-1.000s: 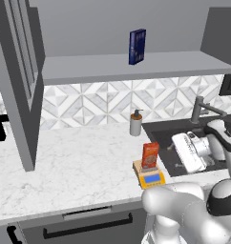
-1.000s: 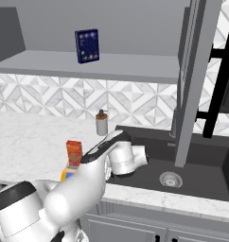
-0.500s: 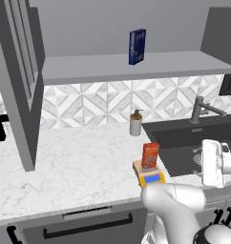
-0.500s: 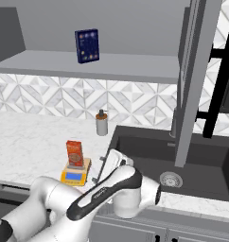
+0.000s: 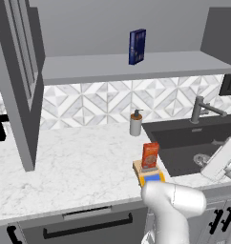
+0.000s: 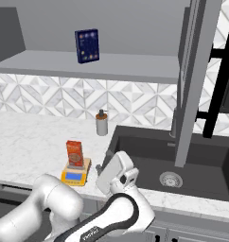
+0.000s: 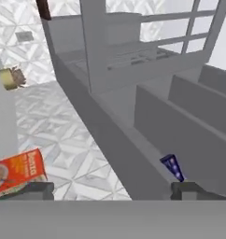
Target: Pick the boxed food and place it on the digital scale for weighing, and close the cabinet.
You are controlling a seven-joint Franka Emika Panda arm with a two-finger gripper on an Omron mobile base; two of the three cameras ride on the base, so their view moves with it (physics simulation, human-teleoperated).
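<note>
Boxed food [image 5: 150, 156] stands upright on the digital scale [image 5: 148, 174], near the front edge of the bench [image 5: 74, 167]. I see the same pair in the right base view: boxed food [image 6: 74, 153] on the scale's [image 6: 76, 173] top, its yellow front and blue display facing me. So the box sits where it should be.

My gripper [image 7: 112, 189] is let go, tips wide apart, w/ nothing between them. In the hand view the two dark tips sit at the bottom, far left and far right. The orange box [image 7: 17, 172] shows low on the left of that view, tilted b/c the hand is rolled. A dark blue box [image 7: 172, 166] shows just above the right tip.

The hand is off to the sink [image 6: 182, 156] side, raised over the bench edge, well apart from the scale. In the left base view I see the white hand at the right edge, in front of the sink [image 5: 194, 143].

The cabinet [image 5: 22, 81] is open. Its grey door sticks out over the bench on the left. In the right base view another door [image 6: 194, 80] hangs out over the sink, black bar handle [image 6: 215, 90] beside it.

The blue box [image 5: 137, 46] stands on the open shelf [image 5: 89, 66]. A soap dispenser [image 5: 135, 124] stands at the tiled wall, behind the scale. The tap [image 5: 203, 108] is at the back of the sink.
</note>
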